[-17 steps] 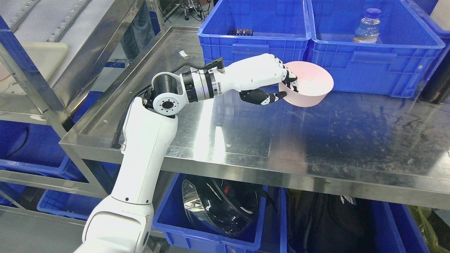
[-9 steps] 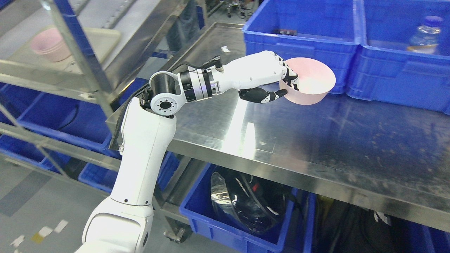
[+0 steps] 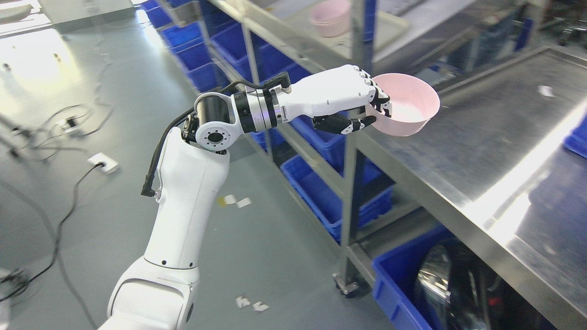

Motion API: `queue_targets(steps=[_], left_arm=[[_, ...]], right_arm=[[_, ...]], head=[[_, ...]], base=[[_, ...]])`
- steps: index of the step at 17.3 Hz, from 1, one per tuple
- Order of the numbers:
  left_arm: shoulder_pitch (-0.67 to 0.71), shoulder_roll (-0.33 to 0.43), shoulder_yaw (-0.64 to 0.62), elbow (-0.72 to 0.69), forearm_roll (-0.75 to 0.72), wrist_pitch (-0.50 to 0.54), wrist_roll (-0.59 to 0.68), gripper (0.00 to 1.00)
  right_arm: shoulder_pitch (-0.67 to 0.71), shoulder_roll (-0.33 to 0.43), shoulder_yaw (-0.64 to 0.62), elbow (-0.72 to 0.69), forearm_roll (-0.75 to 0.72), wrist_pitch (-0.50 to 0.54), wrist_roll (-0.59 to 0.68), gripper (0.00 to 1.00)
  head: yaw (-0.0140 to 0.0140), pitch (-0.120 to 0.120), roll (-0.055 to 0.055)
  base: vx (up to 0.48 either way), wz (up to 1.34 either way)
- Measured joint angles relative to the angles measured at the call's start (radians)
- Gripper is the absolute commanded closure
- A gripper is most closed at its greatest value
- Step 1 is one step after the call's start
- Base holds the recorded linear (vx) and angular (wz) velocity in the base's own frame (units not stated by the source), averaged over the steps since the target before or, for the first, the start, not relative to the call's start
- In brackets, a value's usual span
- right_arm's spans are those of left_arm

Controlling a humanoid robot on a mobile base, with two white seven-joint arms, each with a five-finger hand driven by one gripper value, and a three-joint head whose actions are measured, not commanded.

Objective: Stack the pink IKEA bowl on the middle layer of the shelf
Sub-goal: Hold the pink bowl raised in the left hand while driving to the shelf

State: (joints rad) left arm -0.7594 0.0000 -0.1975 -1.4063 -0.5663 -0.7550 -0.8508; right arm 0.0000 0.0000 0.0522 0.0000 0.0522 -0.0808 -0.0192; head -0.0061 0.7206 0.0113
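The pink bowl (image 3: 406, 106) sits at about 2 o'clock from the picture's middle, held upright in the air over the near-left corner of the steel table (image 3: 481, 151). The left hand (image 3: 353, 103) pinches its left rim: the fingers (image 3: 379, 101) hook over the edge into the bowl, and the dark thumb presses the outer wall from below. The hand hides that part of the rim.

Nearest, at 7 o'clock, the white left arm rises from the bottom edge, its shoulder cut off by the frame. At 5 o'clock a blue crate (image 3: 403, 284) under the table holds a dark, shiny object that is hard to make out and is cut off by the bottom edge. On the grey floor at 9 o'clock lie black cables (image 3: 59, 229) and a white socket block (image 3: 103, 162).

Farther off, at 12 o'clock, the steel shelf rack (image 3: 353, 27) carries a pale tray (image 3: 385, 32) on its middle layer, with a stack of pink bowls (image 3: 330, 17) on it, cut off at the top edge and partly behind an upright post. Blue bins (image 3: 321, 192) fill the lower layers. No writing can be read anywhere.

Since half a second ago the whole view has swung left: the big blue crates and the bottle have left the frame, and the rack now stands ahead. The hand's grip on the bowl is unchanged.
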Motion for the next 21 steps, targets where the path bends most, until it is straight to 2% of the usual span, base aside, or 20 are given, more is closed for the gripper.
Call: queue_targets(steps=[9,15,21], left_arm=[[0.001,0.0,-0.004,-0.006,0.0,-0.006,-0.001,0.97],[0.001,0.0,-0.005,-0.008,0.004,-0.006,0.0,0.97],[0.002,0.0,-0.005,-0.008,0.007,-0.006,0.002,1.0]], right_arm=[[0.0,0.0,0.0,0.0,0.0,0.0,0.0,0.0],[0.0,0.0,0.0,0.0,0.0,0.0,0.0,0.0],[0.0,0.0,0.0,0.0,0.0,0.0,0.0,0.0]], head=[[0.0,0.0,0.0],[0.0,0.0,0.0],[0.0,0.0,0.0]], base=[[0.036,1.17],[0.155,0.42],[0.299,-0.02]])
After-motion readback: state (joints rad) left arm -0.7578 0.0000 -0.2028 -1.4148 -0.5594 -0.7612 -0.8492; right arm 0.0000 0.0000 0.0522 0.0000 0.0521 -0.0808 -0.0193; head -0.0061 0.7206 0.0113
